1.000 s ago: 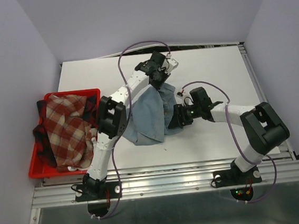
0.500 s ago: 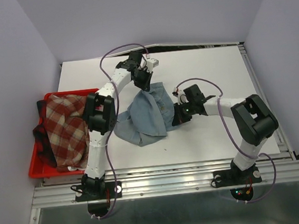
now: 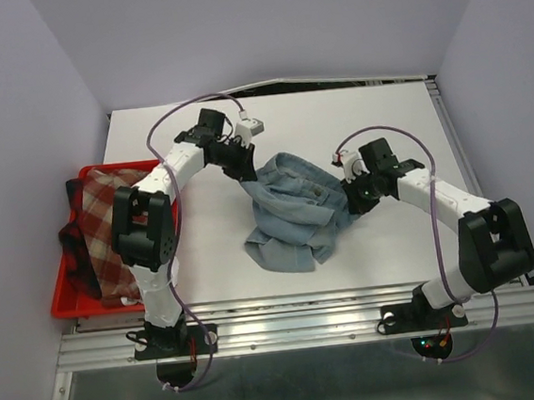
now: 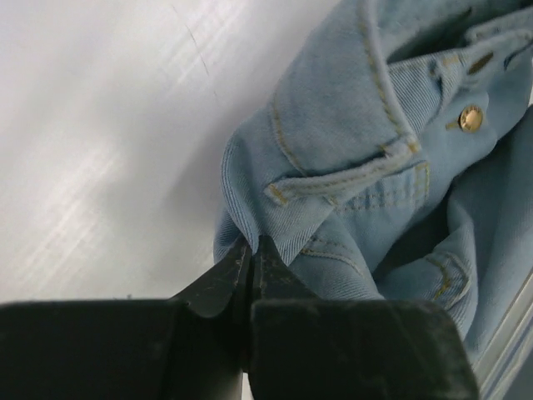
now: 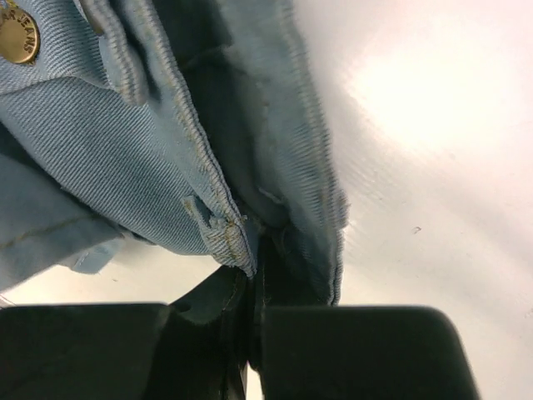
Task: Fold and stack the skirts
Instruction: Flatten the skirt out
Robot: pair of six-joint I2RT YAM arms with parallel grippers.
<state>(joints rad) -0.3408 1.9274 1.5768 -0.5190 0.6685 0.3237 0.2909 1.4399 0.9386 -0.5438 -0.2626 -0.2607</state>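
The light blue denim skirt hangs stretched between my two grippers over the middle of the table, its lower part resting on the surface. My left gripper is shut on the skirt's waistband at its left end; the fingertips pinch the cloth. My right gripper is shut on the waistband edge at the right end. A brass button shows near the waistband. The check skirt lies in the red tray at the left, over a darker plaid skirt.
The red tray sits at the table's left edge, partly overhanging it. The left arm reaches across from the tray side. Purple cables loop above both arms. The table's metal rail runs along the near edge.
Both grippers have shut on the denim skirt. The left gripper moved left and the right gripper moved right, pulling the bunched skirt out wide between them.
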